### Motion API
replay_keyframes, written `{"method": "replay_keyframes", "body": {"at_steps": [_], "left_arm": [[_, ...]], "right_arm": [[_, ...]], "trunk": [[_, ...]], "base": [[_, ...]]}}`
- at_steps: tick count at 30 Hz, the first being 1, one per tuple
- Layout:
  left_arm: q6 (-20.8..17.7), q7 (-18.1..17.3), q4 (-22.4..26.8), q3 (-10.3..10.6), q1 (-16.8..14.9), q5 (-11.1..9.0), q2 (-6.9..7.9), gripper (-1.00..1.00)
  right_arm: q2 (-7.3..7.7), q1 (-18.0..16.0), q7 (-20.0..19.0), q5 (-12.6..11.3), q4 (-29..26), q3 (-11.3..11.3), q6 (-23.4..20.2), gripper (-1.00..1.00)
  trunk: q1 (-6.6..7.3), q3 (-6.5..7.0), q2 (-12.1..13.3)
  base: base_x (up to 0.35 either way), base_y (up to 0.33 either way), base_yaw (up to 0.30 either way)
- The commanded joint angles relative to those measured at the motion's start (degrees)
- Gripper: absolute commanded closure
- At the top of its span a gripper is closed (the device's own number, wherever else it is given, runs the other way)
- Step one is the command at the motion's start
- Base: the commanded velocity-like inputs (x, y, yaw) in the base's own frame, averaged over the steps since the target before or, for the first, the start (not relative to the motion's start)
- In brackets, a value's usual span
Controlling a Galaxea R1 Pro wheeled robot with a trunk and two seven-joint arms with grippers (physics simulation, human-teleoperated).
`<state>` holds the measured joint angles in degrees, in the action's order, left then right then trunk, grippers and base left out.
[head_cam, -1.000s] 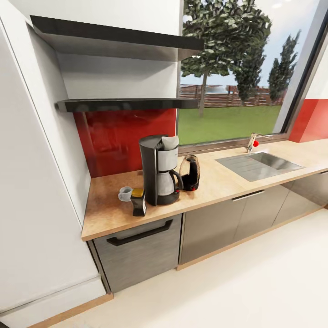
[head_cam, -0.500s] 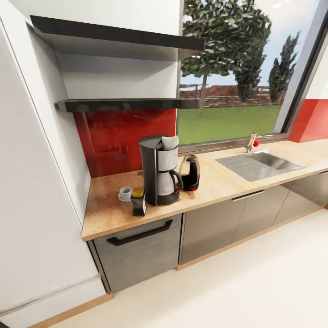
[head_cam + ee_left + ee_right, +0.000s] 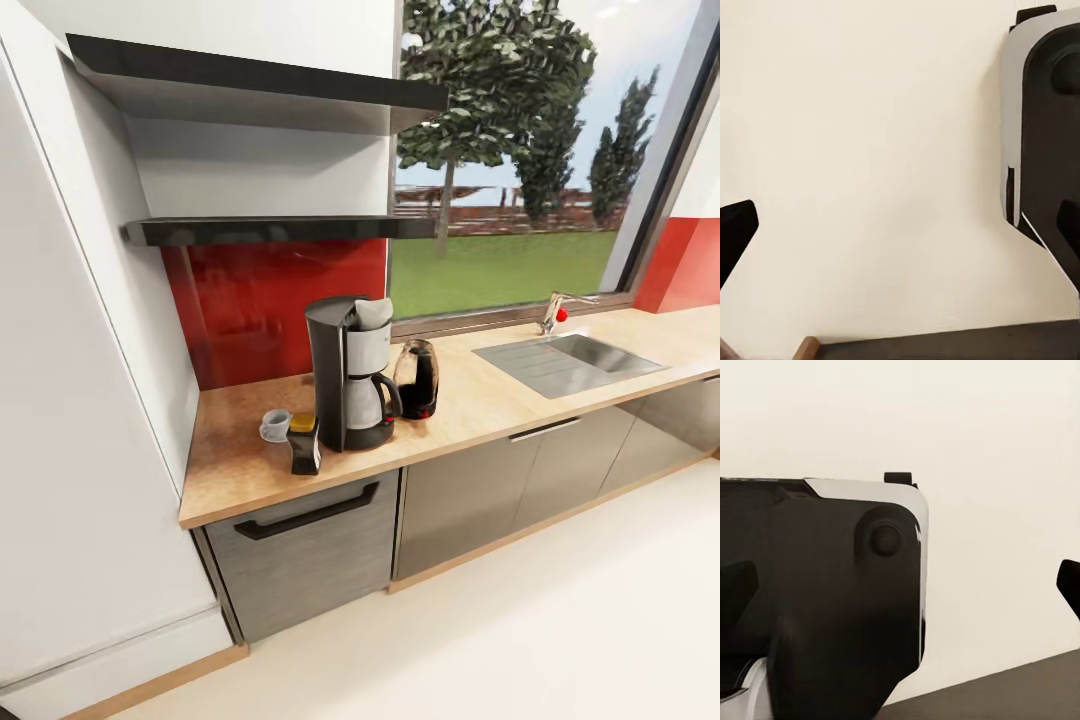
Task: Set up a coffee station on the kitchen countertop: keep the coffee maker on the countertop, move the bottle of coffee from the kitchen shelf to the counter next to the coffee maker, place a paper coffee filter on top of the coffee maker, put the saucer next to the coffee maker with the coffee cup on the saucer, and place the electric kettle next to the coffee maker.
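On the wooden countertop [image 3: 235, 472] the black coffee maker [image 3: 347, 385] stands upright with a white paper coffee filter [image 3: 374, 313] on top. The dark glass electric kettle [image 3: 417, 379] stands close beside it, toward the sink. On the machine's other side sits the dark bottle of coffee [image 3: 305, 444] with its yellow cap. Behind the bottle is the white coffee cup [image 3: 275, 421] on the saucer [image 3: 267, 437]. The black kitchen shelf [image 3: 270, 230] above is bare. My left gripper [image 3: 900, 247] and right gripper [image 3: 904, 592] are open over pale floor, holding nothing.
A steel sink [image 3: 570, 362] with a faucet [image 3: 553, 312] lies further along the counter. A second black shelf [image 3: 250, 75] hangs higher. A tall white panel [image 3: 80, 450] bounds the counter's left end. Grey cabinet fronts [image 3: 460, 500] run below. My robot base [image 3: 832, 600] appears in the wrist views.
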<state>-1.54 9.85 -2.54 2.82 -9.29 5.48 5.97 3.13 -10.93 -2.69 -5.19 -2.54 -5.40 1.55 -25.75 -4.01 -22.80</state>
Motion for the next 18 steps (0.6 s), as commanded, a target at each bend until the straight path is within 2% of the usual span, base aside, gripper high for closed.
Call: {"method": "replay_keyframes", "body": {"at_steps": [1,6,18], "left_arm": [[-0.8,0.9,-0.1,0.2,0.0,0.6,-0.13,-1.00],[-1.9,2.1,-0.1,0.2,0.1,0.5,-0.36,-1.00],[-2.1,2.3,-0.1,0.2,0.3,0.2,-0.69,-1.00]], "right_arm": [[-0.13,-0.1,-0.2,-0.6,0.0,-0.5,0.1,-1.00],[-0.38,-0.1,-0.1,-0.6,0.0,-0.4,0.0,-1.00],[-0.45,-0.1,0.2,-0.6,0.1,-0.3,0.2,-1.00]], "trunk": [[-0.03,-0.12,-0.1],[-0.03,-0.12,-0.1],[-0.03,-0.12,-0.1]], "base": [[0.000,0.000,0.000],[0.000,0.000,0.000],[0.000,0.000,0.000]]}}
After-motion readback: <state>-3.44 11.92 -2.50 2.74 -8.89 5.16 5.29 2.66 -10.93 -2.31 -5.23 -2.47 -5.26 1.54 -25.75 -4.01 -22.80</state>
